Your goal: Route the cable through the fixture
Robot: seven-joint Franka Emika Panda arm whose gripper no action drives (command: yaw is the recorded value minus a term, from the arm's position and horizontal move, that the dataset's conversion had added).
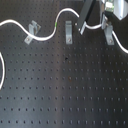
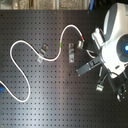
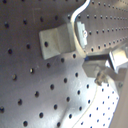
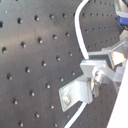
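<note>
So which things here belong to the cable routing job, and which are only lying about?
For the job:
- cable
- left clip
- middle clip
- right clip
- gripper

Only lying about:
- small blue object at the board edge

Cable [image 2: 30,44] across the breadboard [image 2: 50,90], three fixtures in a row: left [image 2: 43,51], middle [image 2: 71,52], right [image 2: 101,80].

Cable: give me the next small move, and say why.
Probably ease the gripper down toward the right clip, pulling the cable into its slot: in the first exterior view the cable arcs over that clip rather than through it, running on past the gripper to the right edge.
</note>
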